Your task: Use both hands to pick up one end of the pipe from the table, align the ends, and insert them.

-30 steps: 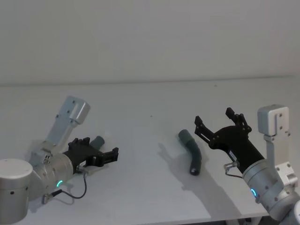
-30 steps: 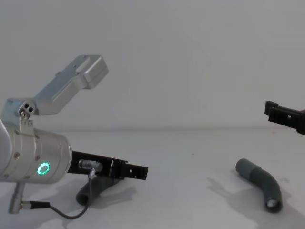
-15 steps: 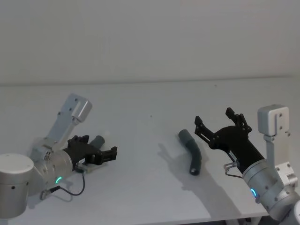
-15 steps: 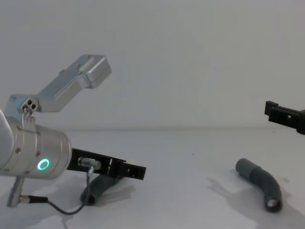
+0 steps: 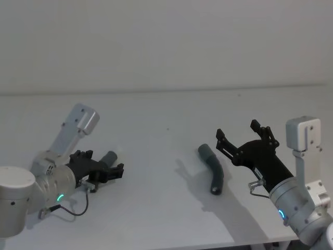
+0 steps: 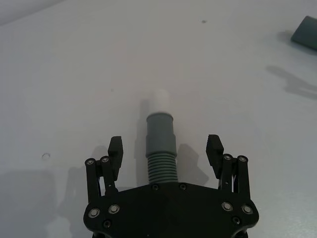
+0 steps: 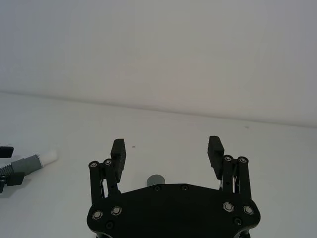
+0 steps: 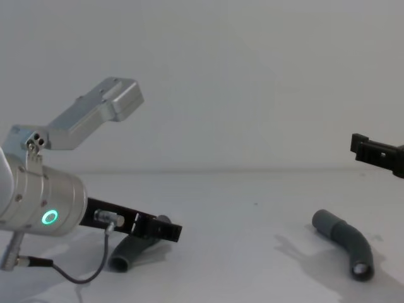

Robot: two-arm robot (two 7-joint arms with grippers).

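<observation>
On the table (image 5: 156, 120) at left, our left gripper (image 6: 166, 145) straddles the white-tipped pipe piece (image 6: 160, 148), fingers spread, not gripping; our right gripper (image 5: 237, 129) hangs raised, spread wide, near the other piece (image 5: 213, 169)

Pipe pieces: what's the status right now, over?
Left gripper low, jaws open astride white-tipped piece. Right gripper raised, jaws open; other piece lying untouched. Nothing in the way.
</observation>
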